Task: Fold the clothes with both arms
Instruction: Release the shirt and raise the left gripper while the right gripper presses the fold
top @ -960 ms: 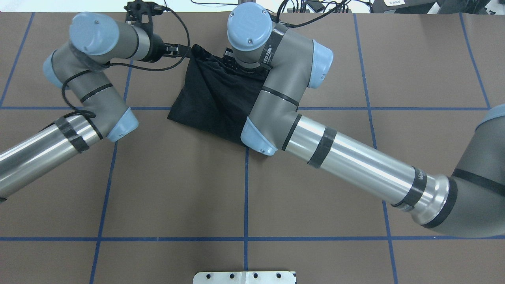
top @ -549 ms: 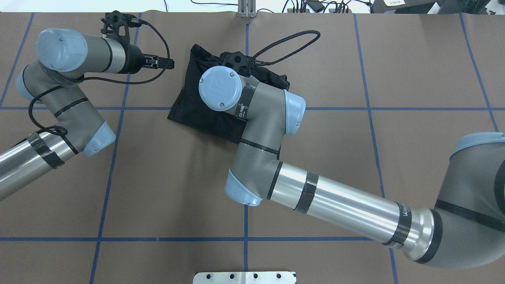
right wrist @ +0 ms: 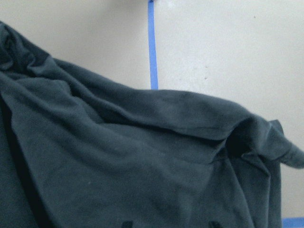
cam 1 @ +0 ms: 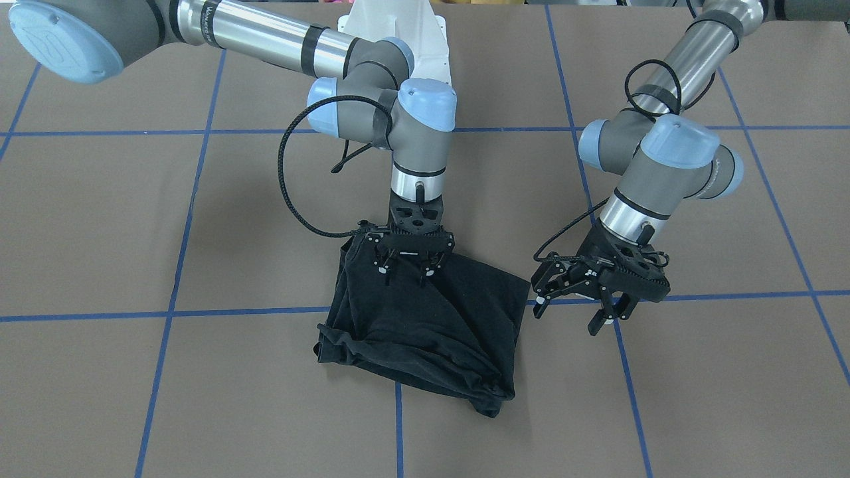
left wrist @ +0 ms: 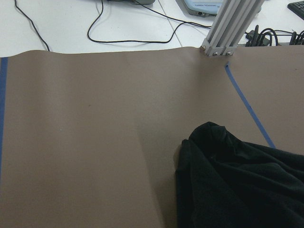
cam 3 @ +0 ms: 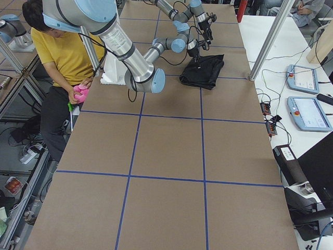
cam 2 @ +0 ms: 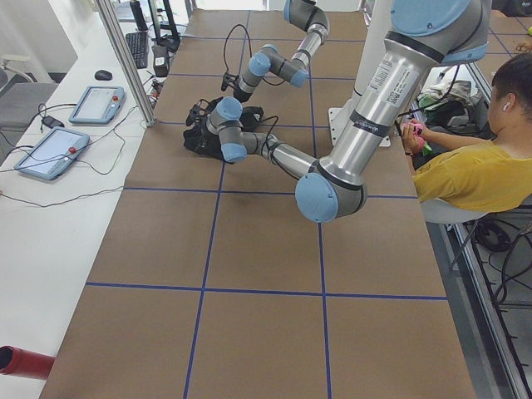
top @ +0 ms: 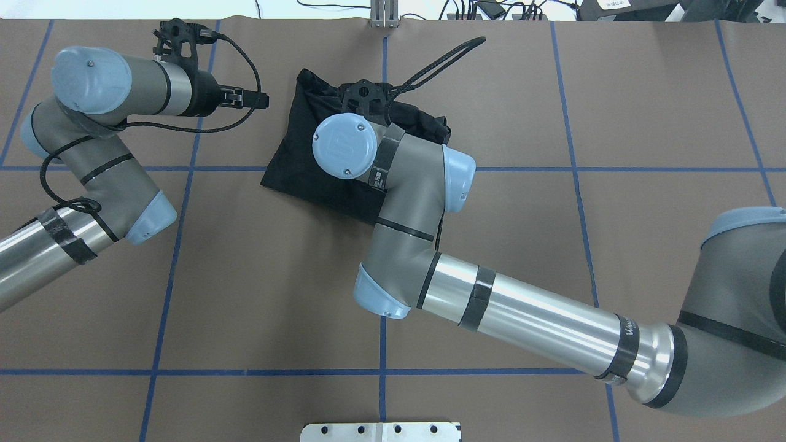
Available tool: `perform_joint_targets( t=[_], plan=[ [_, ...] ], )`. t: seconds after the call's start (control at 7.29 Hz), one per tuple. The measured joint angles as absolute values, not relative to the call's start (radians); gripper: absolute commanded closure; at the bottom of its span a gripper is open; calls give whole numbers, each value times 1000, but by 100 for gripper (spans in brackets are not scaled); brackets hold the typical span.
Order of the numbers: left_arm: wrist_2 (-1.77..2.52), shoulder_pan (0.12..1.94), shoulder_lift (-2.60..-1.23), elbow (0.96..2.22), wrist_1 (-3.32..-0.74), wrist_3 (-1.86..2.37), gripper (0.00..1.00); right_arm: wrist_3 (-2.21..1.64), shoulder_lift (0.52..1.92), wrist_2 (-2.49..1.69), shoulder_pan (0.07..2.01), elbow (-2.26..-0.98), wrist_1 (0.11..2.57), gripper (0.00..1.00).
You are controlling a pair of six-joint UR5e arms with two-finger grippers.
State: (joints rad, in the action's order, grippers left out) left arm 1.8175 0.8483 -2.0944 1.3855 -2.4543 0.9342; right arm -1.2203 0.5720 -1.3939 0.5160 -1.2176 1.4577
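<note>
One black short-sleeved T-shirt [cam 1: 431, 332] lies in a rough, several-layered square just below the middle of the front-facing frame. It sits across a blue tape line [cam 1: 133, 314] on the brown paper-covered table [cam 1: 166, 219]. None of its print shows, and the edge toward the bottom of the frame is wavy and rumpled.

The right arm's black two-finger gripper [cam 1: 404, 273] reaches in from the upper left and stands upright over the shirt's upper edge. Its fingers are spread with nothing pinched between them. In its wrist view the tips sit apart at the bottom of the frame over loose folds, but I can't tell whether they touch the cloth. The left arm's black two-finger gripper [cam 1: 570, 313] hangs tilted at the right of the frame, also spread and empty, just beside the shirt's right corner and clear of it.

To my eye a fold has been laid down and neither arm holds the shirt, but the right gripper is already moving down and closing for the next grasp. The next move probably needs the right gripper alone to close on the cloth beneath it. It would have to nip every layer there, since the stack is loose and the top ply alone could peel away.
</note>
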Motion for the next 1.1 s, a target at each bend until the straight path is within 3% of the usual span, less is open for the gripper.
perform_joint_targets(
  t=[0.27, 0.55, 0.69, 1.1],
  plan=[
    [1816, 848, -2093, 1386, -2459, 944, 0, -1236, 561, -1398, 527, -1167, 1420, 77],
    [1817, 847, -2093, 1387, -2460, 952, 0, -1306, 535, -1420, 524, -1146, 1407, 85],
    [1817, 847, -2093, 1388, -2460, 953, 0, -1350, 508, -1427, 520, -1114, 1403, 100],
    [1818, 847, -2094, 1389, -2461, 954, 0, -1377, 456, -1421, 545, -936, 1325, 100]
  ],
)
